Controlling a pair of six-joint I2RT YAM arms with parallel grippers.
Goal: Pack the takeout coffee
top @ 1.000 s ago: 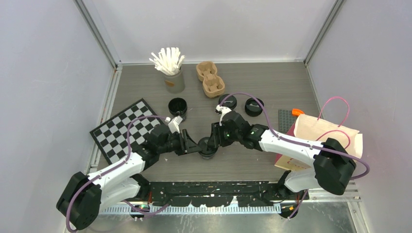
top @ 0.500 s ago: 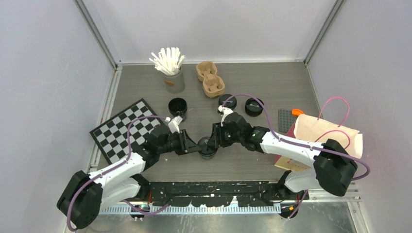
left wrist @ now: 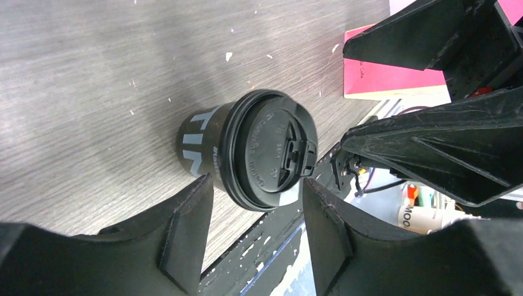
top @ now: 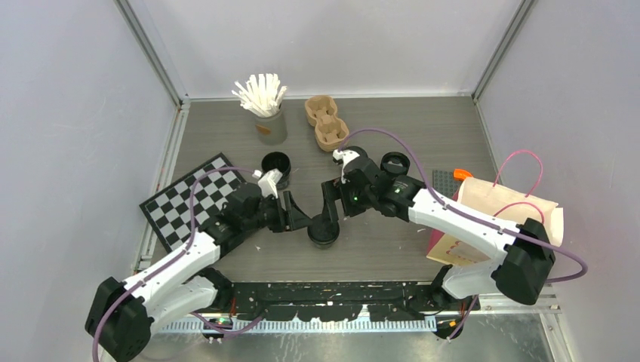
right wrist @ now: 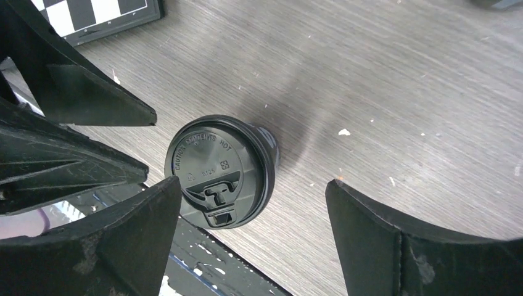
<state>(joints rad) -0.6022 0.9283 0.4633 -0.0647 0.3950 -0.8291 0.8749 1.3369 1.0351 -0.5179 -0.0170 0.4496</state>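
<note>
A black paper cup with pale lettering and a black lid on top (top: 323,232) stands near the table's front edge. It also shows in the left wrist view (left wrist: 265,157) and in the right wrist view (right wrist: 219,169). My left gripper (top: 299,219) is open and empty, just left of and above the cup (left wrist: 256,246). My right gripper (top: 330,208) is open and empty, just behind and above the cup (right wrist: 253,240). Neither touches it. A second black cup (top: 276,164) stands open and lidless further back. A loose black lid (top: 394,163) lies at the back right.
A brown pulp carrier (top: 326,122) and a grey cup of white sticks (top: 264,107) stand at the back. A checkerboard (top: 189,202) lies at the left. A paper bag (top: 507,205) with pink sides (top: 444,243), a grey plate (top: 445,181) and an orange piece (top: 462,173) are at the right.
Both grippers were closed in around the lidded cup; now both have lifted and drawn back from it. The right arm has swung toward the back and partly covers a black lid.
</note>
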